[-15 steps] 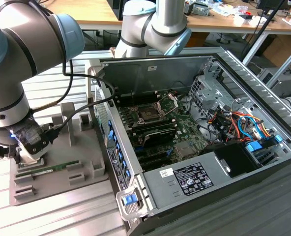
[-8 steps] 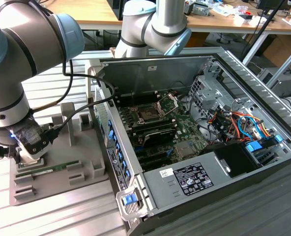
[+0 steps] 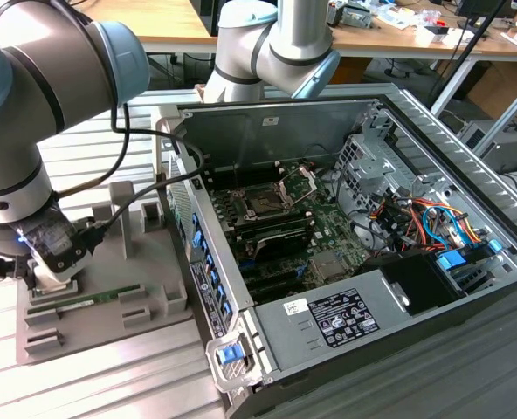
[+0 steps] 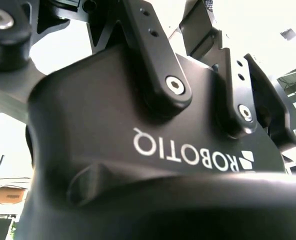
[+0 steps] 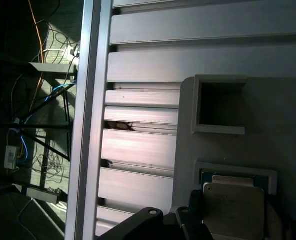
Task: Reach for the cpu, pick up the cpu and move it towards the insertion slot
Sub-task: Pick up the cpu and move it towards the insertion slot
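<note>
The cpu (image 5: pixel 233 207), a thin pale beige square, lies in a framed recess of the grey plastic tray (image 5: pixel 288 125) in the first wrist view. My gripper (image 5: pixel 233 222) is down on it, with dark fingers (image 5: pixel 196 215) pressed against two opposite edges of the chip. In the exterior view the gripper (image 3: pixel 47 266) sits low over the tray (image 3: pixel 110 327) at that view's left. The insertion slot (image 3: pixel 263 202), a square socket with its metal load plate raised, lies on the green motherboard inside the open computer case, well off toward that view's right.
A long green memory stick (image 3: pixel 88 301) lies in the tray beside the gripper. An empty square recess (image 5: pixel 220 107) is near the cpu. The case's raised side wall (image 3: pixel 202 262) stands between tray and motherboard. Cables and a drive cage (image 3: pixel 416 209) crowd the case's far side.
</note>
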Robot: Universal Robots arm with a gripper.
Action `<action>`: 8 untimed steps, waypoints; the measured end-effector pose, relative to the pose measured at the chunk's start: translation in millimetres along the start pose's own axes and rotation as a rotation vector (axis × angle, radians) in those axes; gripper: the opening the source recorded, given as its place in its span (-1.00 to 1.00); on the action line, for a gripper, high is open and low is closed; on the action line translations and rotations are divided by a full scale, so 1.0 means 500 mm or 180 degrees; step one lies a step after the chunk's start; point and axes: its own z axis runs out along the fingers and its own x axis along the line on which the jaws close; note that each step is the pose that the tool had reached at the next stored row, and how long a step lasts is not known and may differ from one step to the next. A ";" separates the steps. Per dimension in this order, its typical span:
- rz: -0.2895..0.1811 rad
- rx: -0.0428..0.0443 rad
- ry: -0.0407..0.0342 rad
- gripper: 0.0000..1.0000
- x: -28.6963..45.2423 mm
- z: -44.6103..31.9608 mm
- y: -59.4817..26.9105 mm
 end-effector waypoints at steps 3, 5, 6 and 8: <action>0.0000 0.0000 0.0000 0.10 0.000 -0.002 0.000; 0.0000 0.0000 0.0001 0.10 0.000 -0.003 0.000; 0.0000 0.0000 0.0000 0.10 0.000 -0.003 0.000; 0.0000 0.0000 0.0000 0.10 0.000 -0.004 0.000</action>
